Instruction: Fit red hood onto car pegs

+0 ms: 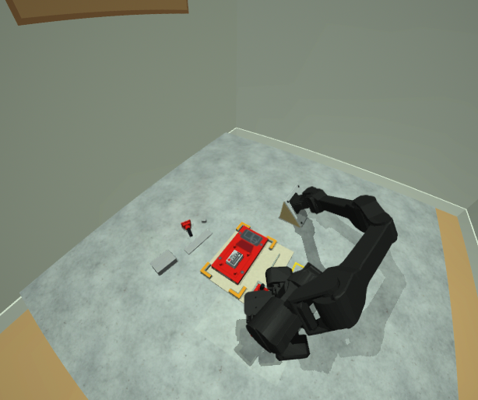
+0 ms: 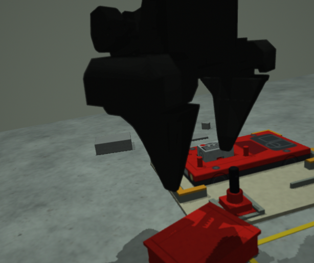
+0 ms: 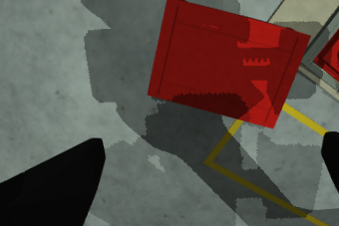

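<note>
The red hood [image 2: 202,237] [image 3: 225,62] lies on the floor just off a corner of the beige jig plate [image 2: 278,188] [image 1: 275,254]. In the top view the arm hides most of it. The red chassis [image 1: 227,265] [image 2: 264,158] sits in the jig with the grey engine block [image 2: 209,151] on its deck. Short red pegs [image 2: 199,161] [image 2: 245,150] stand around the engine. My gripper [image 2: 198,167] [image 3: 212,146] is open and empty. It hangs above the floor beside the hood, apart from it.
A red base with a black post [image 2: 234,195] stands in a grey holder on the plate near the hood. A yellow outline [image 3: 265,191] [image 2: 293,230] is marked on the floor. A grey block [image 1: 163,261] [image 2: 113,143], a flat strip [image 1: 198,242] and a small cube [image 2: 205,125] lie beyond the jig.
</note>
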